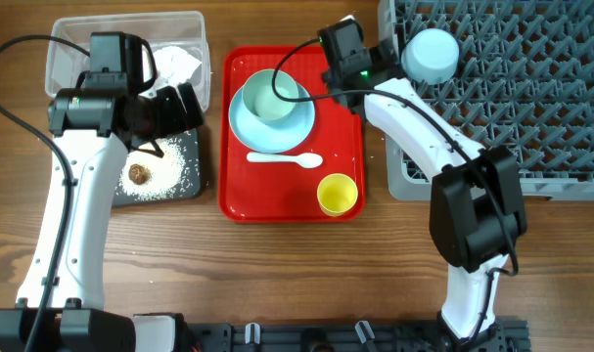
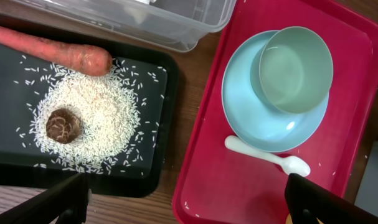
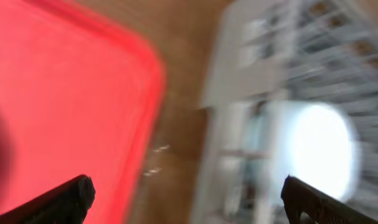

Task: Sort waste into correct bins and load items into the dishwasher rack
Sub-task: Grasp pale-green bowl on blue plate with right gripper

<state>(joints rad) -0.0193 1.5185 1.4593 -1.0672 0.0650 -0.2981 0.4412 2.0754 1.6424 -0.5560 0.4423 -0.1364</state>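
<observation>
No legible text, labels, brands or numbers in any view. Right wrist view is too motion-blurred to read anything.
</observation>
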